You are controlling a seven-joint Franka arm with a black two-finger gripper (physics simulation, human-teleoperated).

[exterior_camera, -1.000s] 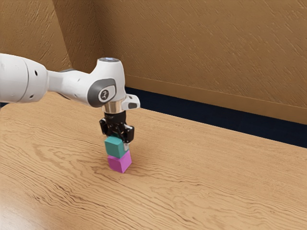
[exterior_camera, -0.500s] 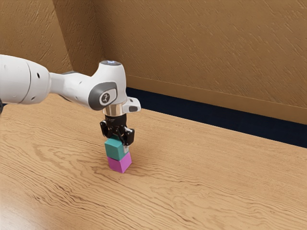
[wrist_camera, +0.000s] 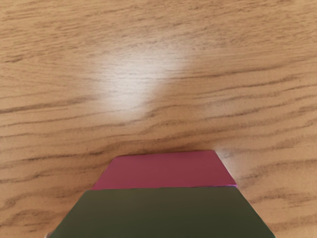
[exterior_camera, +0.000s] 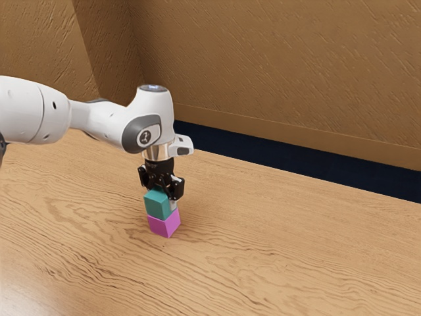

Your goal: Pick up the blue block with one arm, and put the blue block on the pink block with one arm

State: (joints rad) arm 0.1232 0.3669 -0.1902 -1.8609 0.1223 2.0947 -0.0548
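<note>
Placement time: the white jointed arm (exterior_camera: 39, 118) reaches in from the left of the frame, its black two-finger gripper (exterior_camera: 160, 192) pinching the small blue-green cube block (exterior_camera: 158, 204) at centre-left. The cube rests on top of the pink cube block (exterior_camera: 166, 224) on the wood-grain table (exterior_camera: 296, 250). The danger now, as I judge it: the top cube looks slightly off-centre, so a dragging release or a crooked lift could tip it off. Against a second ago, hand and cube have sunk a touch.
</note>
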